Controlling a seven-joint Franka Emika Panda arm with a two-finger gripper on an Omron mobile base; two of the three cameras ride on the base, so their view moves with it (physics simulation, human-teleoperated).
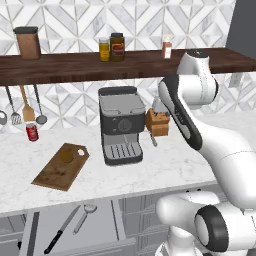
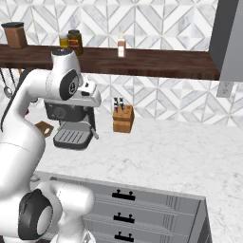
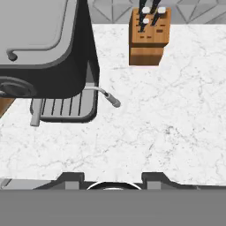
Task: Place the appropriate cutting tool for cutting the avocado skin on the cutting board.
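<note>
The cutting tool [image 1: 62, 229], a long slim knife with a silver blade and black handle, lies in the open drawer [image 1: 100, 235] below the counter. The cutting board [image 1: 62, 167] lies flat on the marble counter left of the coffee machine; its handle end [image 2: 43, 127] peeks out behind my arm, and a brown corner [image 3: 4, 107] shows in the hand view. My gripper [image 3: 112, 178] hangs high above the counter in front of the coffee machine, far from the knife. It looks down at the marble, open, with nothing between its fingertips [image 3: 70, 178].
A shorter silver tool with a looped head [image 1: 85, 217] lies beside the knife in the drawer. The black coffee machine [image 1: 120, 125], a wooden knife block [image 1: 158, 123] and a red can [image 1: 32, 132] stand on the counter. Jars line the shelf [image 1: 75, 64].
</note>
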